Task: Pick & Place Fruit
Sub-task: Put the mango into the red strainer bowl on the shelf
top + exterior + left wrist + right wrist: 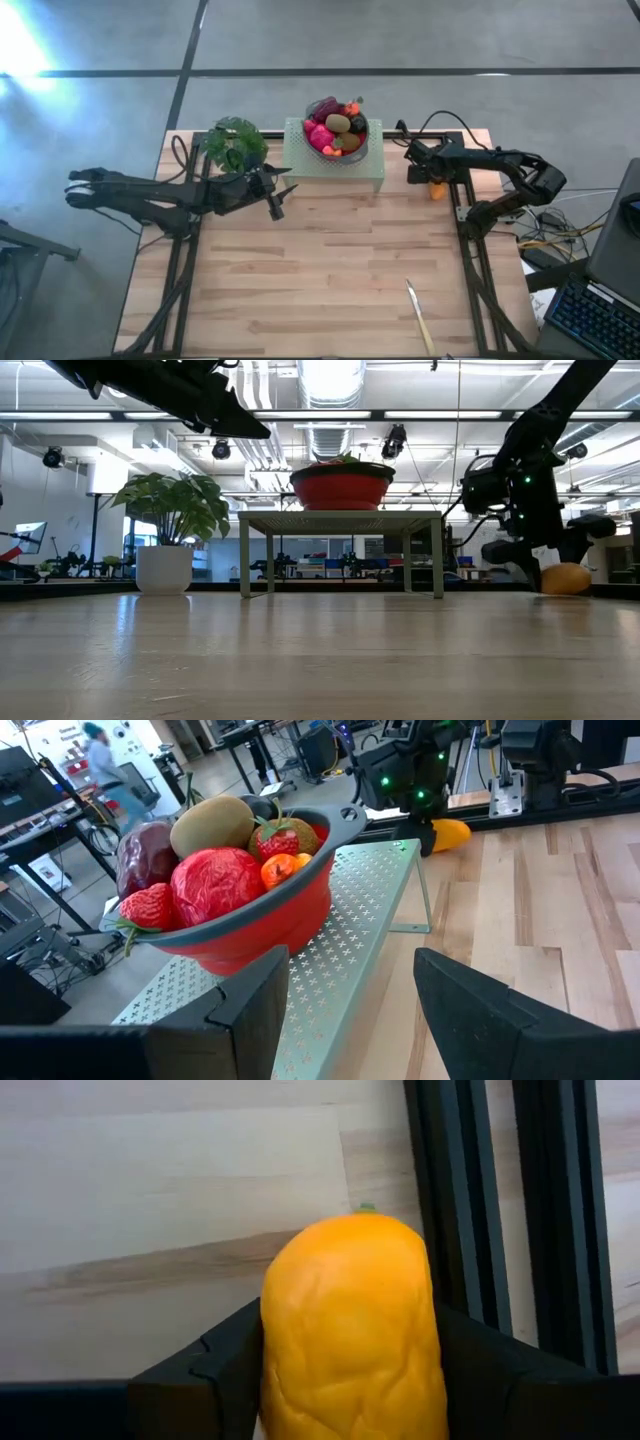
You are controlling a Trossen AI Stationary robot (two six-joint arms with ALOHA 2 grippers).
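An orange oval fruit (350, 1320) lies on the table by the right rail, also seen in the high view (437, 189) and the low view (565, 578). My right gripper (350, 1380) stands over it, shut on it. A red bowl (290, 920) heaped with mixed fruit (337, 125) stands on a pale green perforated stand (335, 168). My left gripper (350, 1020) is open and empty. It hovers above the table near the stand's left front corner (280, 203). My right gripper pinches the orange oval fruit between its two fingers (225, 1365), one on each long side (285, 1350). The fingers come down from above and lie across the fruit. The fruit's underside rests on the table (565, 590).
A leafy potted plant (235, 142) stands at the table's far left, beside the stand. A slim pale utensil (420, 316) lies near the right front edge. Black frame rails (465, 215) run along both sides. Bare wood lies between the arms.
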